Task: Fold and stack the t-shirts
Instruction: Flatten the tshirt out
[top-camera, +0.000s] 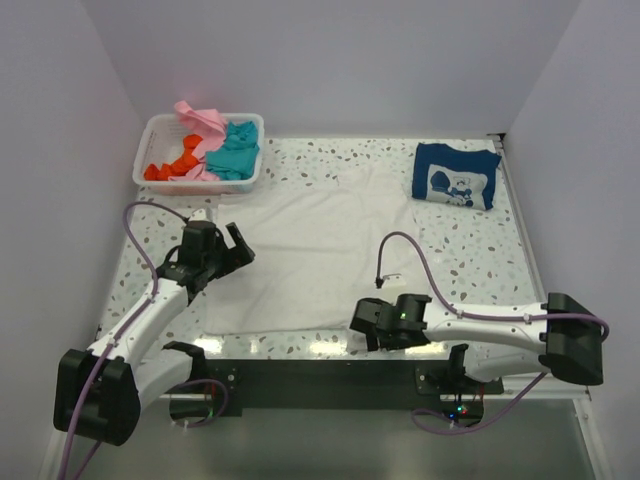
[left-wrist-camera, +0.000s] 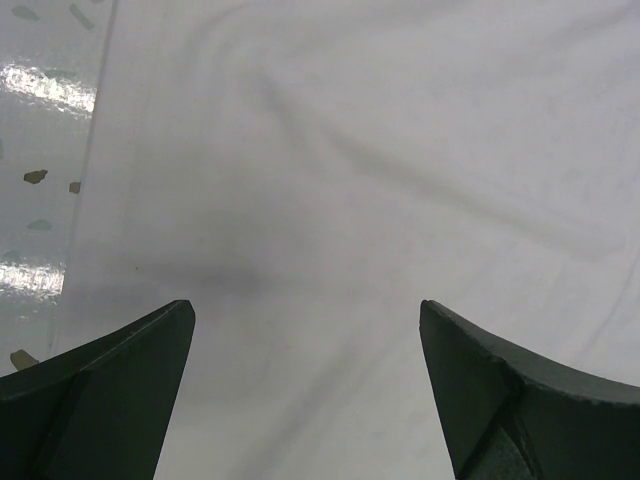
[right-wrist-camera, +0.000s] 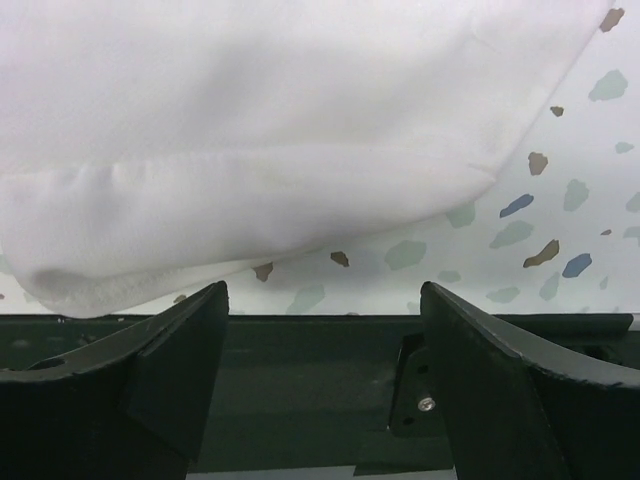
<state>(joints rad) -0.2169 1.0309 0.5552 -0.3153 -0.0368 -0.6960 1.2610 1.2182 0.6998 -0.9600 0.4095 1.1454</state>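
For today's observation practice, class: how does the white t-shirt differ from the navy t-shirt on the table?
The white t-shirt is spread out flat; the navy t-shirt is folded small. The white one is plain; the navy one bears a white cartoon print. The white one lies mid-table, the navy one at the far right corner. Both rest on the speckled table.

We see a robotics lab: bare white walls (top-camera: 330, 60) around a speckled table (top-camera: 480, 260), robot arms (top-camera: 490, 322) bolted on.
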